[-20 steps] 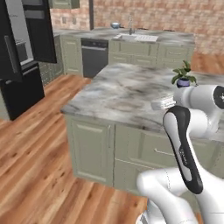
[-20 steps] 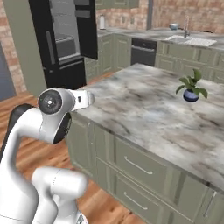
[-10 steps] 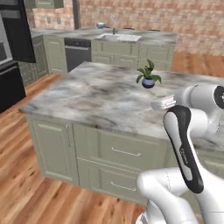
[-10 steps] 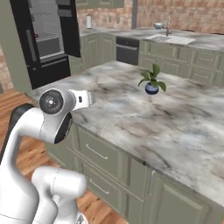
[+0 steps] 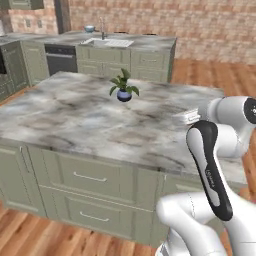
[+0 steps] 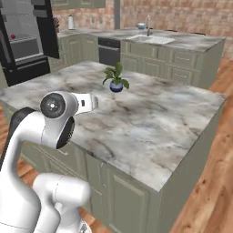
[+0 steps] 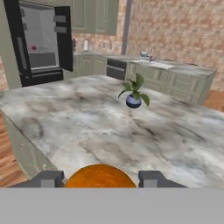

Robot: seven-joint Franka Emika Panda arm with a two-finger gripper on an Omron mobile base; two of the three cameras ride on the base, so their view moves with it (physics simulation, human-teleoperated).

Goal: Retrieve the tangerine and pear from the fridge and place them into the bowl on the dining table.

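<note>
Both base views look forward and down from behind the arm, left and right, over the near edge of the worktop (image 5: 90, 120). They share its plant (image 5: 123, 88) (image 6: 116, 78) and the far sink counter (image 6: 173, 43). The hand view looks low across the same worktop toward the fridge (image 7: 41, 41) at far left.

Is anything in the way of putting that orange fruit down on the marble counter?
A small potted plant in a blue pot stands mid-counter. The round orange tangerine sits between the end effector tips, with bare grey-veined marble island counter right ahead. The bowl isn't visible.

Marble island counter (image 6: 150, 123), small potted plant (image 6: 116, 78) on it, open fridge (image 6: 25, 38) behind
</note>
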